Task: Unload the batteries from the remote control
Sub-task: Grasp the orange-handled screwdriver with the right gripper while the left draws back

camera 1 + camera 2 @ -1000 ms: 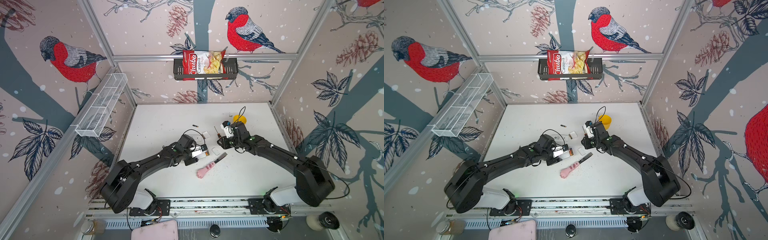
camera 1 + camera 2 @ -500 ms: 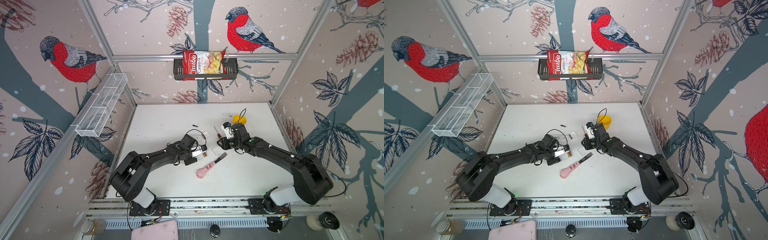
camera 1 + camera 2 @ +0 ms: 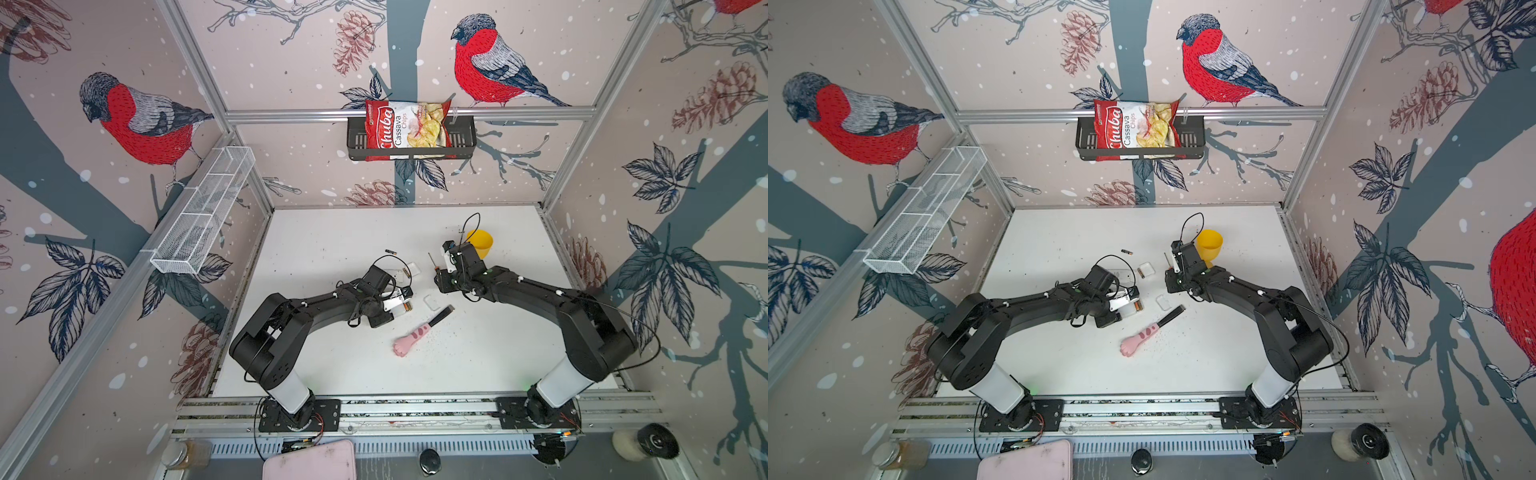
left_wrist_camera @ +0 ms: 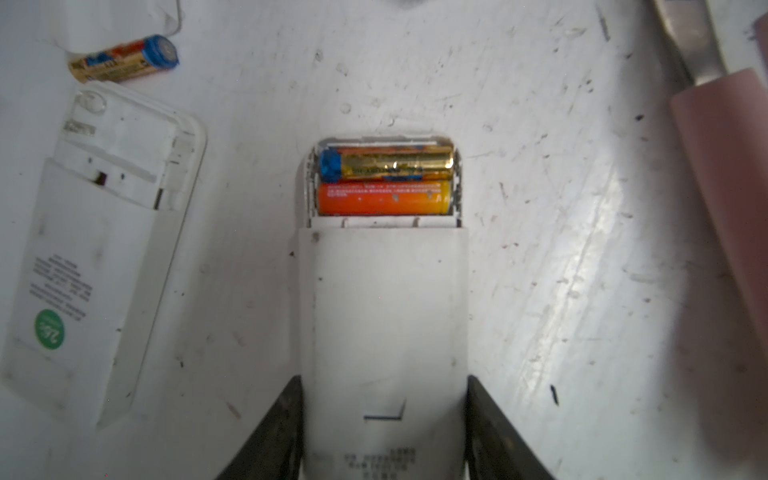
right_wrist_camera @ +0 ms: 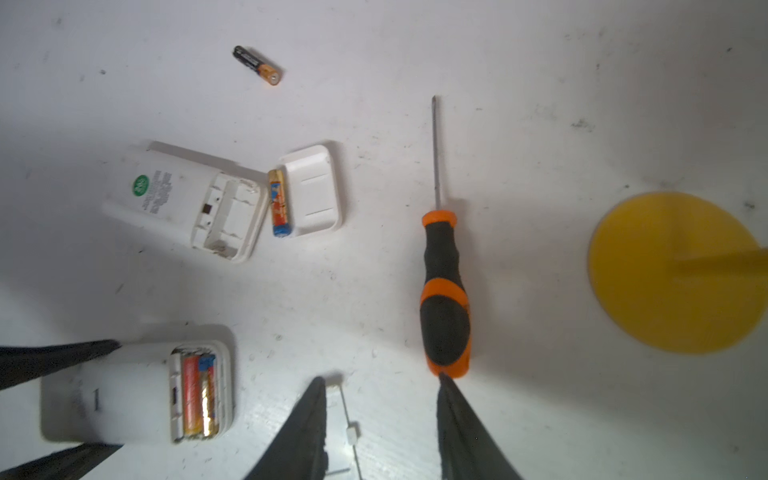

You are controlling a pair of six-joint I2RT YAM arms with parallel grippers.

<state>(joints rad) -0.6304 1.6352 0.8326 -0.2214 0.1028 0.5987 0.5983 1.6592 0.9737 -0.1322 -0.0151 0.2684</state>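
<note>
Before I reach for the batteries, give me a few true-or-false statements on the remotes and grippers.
1. The left gripper grips a remote. True.
2. That remote is unloaded. False: two batteries sit in it.
3. The other remote is empty inside. True.
4. The right gripper holds the screwdriver. False: it is open and empty, and the screwdriver lies on the table.
</note>
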